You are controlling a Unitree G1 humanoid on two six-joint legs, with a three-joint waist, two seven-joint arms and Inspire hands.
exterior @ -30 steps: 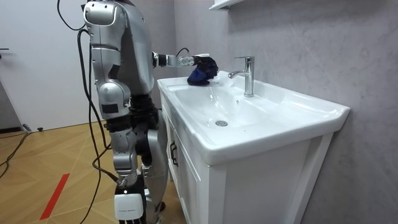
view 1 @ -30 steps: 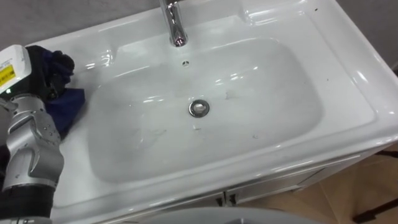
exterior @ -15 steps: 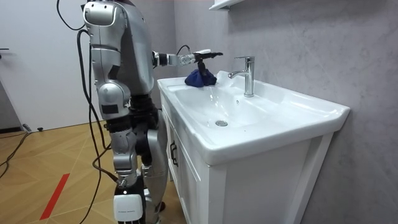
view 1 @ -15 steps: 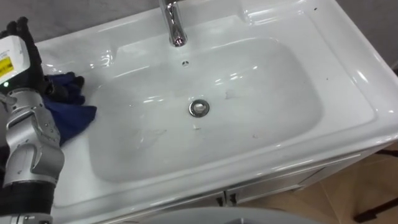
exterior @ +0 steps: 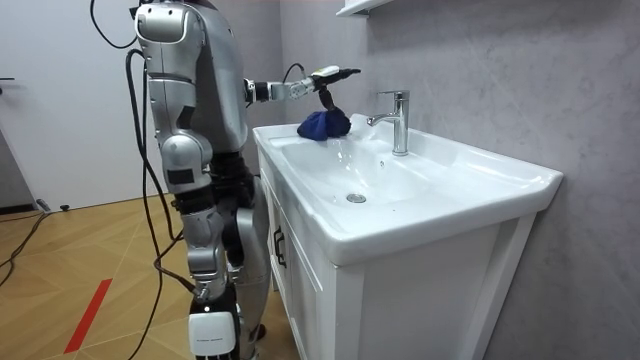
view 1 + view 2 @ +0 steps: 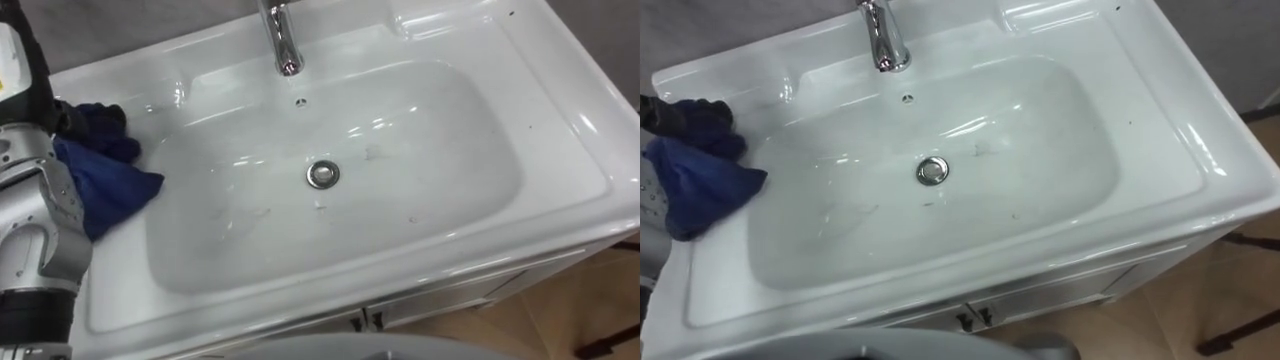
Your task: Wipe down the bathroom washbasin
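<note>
The white basin (image 6: 560,130) lies below me, with its chrome tap (image 6: 285,45) at the back and the drain (image 6: 321,174) in the middle of the bowl. A dark blue cloth (image 6: 100,180) lies crumpled on the rim's left side, its tip hanging over the bowl's edge. My left hand (image 6: 30,75) is at the far left above the cloth. In the room view the left hand (image 5: 328,75) hovers over the cloth (image 5: 325,123) with fingers stretched straight and holds nothing. I stand at the vanity's front.
The vanity's cabinet doors (image 6: 370,318) sit below the front rim. A grey wall (image 5: 480,60) rises behind the tap, with a shelf (image 5: 360,6) above. Wooden floor (image 5: 80,270) lies behind me.
My left hand has uncurled from the cloth and lifted. The cloth has dropped and spread on the rim's left side.
</note>
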